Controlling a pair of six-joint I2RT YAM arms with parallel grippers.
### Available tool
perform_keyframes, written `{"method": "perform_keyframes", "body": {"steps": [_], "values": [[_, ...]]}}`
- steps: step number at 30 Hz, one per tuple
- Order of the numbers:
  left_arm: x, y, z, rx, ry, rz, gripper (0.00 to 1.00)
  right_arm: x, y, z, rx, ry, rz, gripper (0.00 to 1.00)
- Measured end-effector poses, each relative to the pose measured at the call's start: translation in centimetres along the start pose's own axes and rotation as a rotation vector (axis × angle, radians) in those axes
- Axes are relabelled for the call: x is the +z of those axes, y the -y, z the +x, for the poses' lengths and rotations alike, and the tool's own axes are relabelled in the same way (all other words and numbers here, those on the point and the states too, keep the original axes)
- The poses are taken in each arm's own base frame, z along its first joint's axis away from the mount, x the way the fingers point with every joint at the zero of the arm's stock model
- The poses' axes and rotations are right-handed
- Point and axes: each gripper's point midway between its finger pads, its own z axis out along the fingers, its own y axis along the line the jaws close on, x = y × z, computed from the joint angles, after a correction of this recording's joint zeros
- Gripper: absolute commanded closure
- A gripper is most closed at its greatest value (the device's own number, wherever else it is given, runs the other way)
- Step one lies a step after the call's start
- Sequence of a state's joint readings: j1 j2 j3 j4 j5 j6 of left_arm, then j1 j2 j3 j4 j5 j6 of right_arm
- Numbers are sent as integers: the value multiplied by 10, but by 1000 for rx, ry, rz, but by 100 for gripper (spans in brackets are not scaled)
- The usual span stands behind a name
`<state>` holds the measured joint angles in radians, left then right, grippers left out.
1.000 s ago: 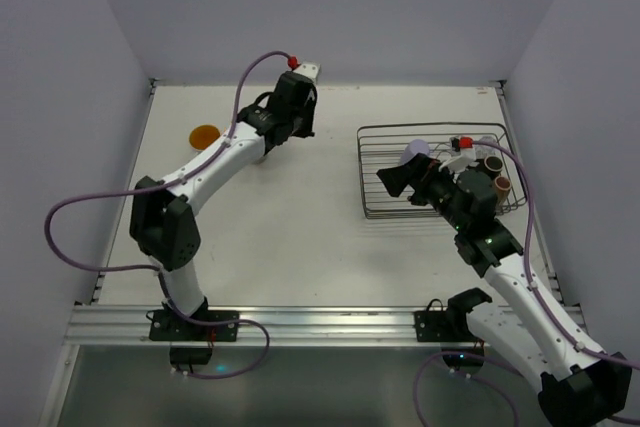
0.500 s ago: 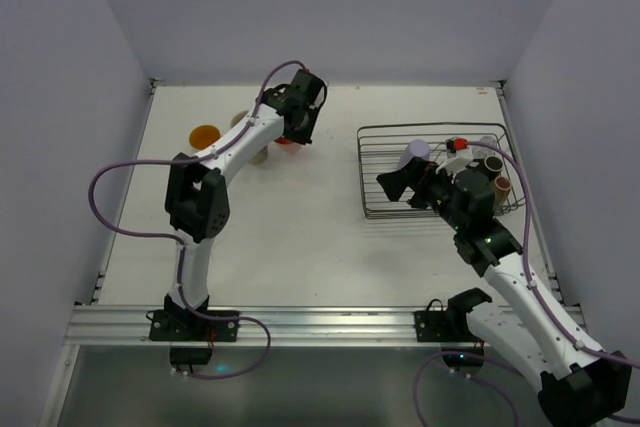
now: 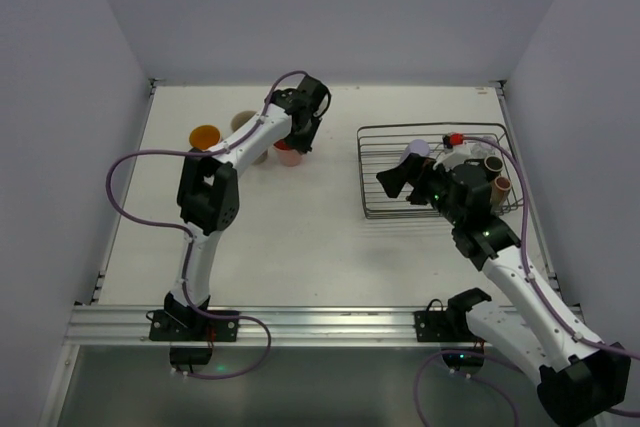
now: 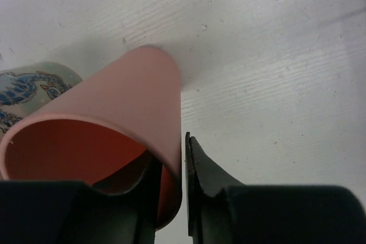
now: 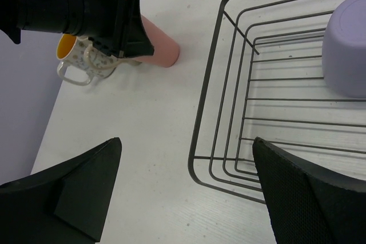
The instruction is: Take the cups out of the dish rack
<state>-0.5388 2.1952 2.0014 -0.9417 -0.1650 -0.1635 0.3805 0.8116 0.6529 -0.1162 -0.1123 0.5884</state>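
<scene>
A salmon-red cup (image 3: 288, 154) stands on the table beside the cream patterned mug (image 3: 244, 124) and the orange-inside cup (image 3: 204, 135). My left gripper (image 3: 293, 144) straddles its rim. In the left wrist view one finger is inside the salmon cup (image 4: 114, 112) and the other is just outside the wall, with a thin gap showing, so the left gripper (image 4: 171, 158) is narrowly open. My right gripper (image 3: 395, 182) hangs wide open and empty over the near-left corner of the dish rack (image 3: 368, 172). A lavender cup (image 5: 346, 50) lies inside the rack (image 5: 201, 118).
Two small brown cups (image 3: 497, 173) sit at the rack's right end, partly behind my right arm. The patterned mug (image 5: 94, 61) and the salmon cup (image 5: 157, 47) stand close together left of the rack. Walls enclose the table on three sides.
The left arm swung in and lowered the salmon cup onto the table beside the mug, and its jaws have just eased off the wall. The right arm has barely moved.
</scene>
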Motion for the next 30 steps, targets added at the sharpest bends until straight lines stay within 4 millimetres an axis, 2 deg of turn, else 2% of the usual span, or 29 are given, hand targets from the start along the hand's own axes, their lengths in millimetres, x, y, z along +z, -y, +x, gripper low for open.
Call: {"method": "perform_keyframes", "body": {"steps": [1, 3, 4, 6, 7, 9, 11, 14, 16, 19, 22, 24, 28, 30], "values": [[0, 0, 0, 1, 0, -1, 66, 0, 0, -2, -4, 5, 3, 1], [0, -1, 0, 3, 0, -6, 59, 1, 0, -7, -11, 16, 12, 1], [0, -1, 0, 3, 2, -7, 52, 1, 0, -9, -15, 20, 15, 1], [0, -2, -1, 3, 2, -10, 46, 2, 1, -12, -24, 22, 30, 1], [0, -2, -1, 2, 3, -14, 38, 3, 2, -14, -29, 23, 41, 1], [0, -3, -1, 1, 6, -19, 32, 5, 7, -17, -41, 25, 74, 1], [-1, -4, -2, 0, 10, -24, 21, 8, 14, -21, -58, 27, 120, 1], [-9, -6, -8, -6, 35, -28, 10, 13, 27, -28, -87, 36, 197, 1], [-21, -7, -16, -20, 73, -25, 3, 15, 34, -30, -105, 35, 240, 1], [-51, -9, -35, -47, 169, -11, 0, 20, 46, -35, -139, 29, 312, 1], [-96, -13, -55, -82, 305, 13, 0, 28, 62, -40, -167, 18, 387, 1], [-130, -16, -61, -107, 401, 36, 0, 32, 76, -41, -177, 1, 445, 1], [-199, -12, -56, -146, 587, 140, 0, 42, 97, -37, -190, -46, 526, 1], [-232, -3, -51, -156, 688, 221, 0, 49, 104, -36, -202, -66, 555, 1]]}}
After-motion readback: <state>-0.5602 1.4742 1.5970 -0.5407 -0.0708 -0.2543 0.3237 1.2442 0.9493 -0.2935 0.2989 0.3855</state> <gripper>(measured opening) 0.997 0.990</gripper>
